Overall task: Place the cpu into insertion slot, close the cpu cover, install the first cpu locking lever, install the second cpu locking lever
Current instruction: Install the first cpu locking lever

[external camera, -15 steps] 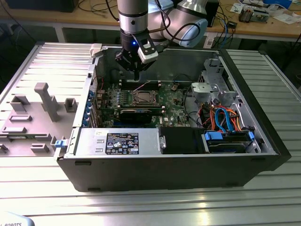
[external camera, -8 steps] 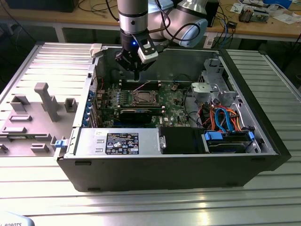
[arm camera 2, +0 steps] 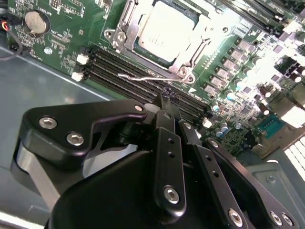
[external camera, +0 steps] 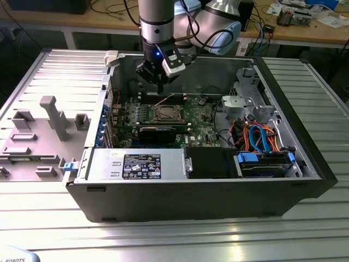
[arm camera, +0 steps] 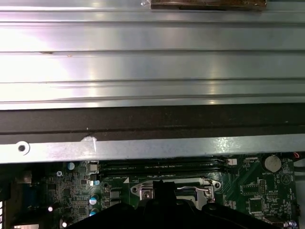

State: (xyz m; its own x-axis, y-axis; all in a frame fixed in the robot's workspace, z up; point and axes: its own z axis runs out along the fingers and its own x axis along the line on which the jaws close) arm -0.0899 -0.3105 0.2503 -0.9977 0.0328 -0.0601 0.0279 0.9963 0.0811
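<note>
The cpu (arm camera 2: pixel 167 28), a flat silver-grey square, lies in the insertion slot (external camera: pixel 165 113) on the green motherboard (external camera: pixel 199 114). The cpu cover (arm camera 2: pixel 125 28), a silvery frame, lies closed around it. A thin wire locking lever (arm camera 2: pixel 138 76) sticks out free beside the socket, over the black memory slots (arm camera 2: pixel 114 67). My gripper (arm camera 2: pixel 167 93) hangs just above the board next to this lever with its black fingers shut and nothing between them. In the exterior view the gripper (external camera: pixel 160 87) is over the memory slots behind the socket. In the first wrist view the socket rim (arm camera: pixel 143 192) shows partly behind the gripper body.
The board lies inside an open computer case (external camera: pixel 294 180). A black graphics card (external camera: pixel 157 132) sits in front of the socket, a metal drive cage (external camera: pixel 248 101) and blue and orange cables (external camera: pixel 262 136) at the exterior view's right. A grey fixture (external camera: pixel 49 117) stands outside the case.
</note>
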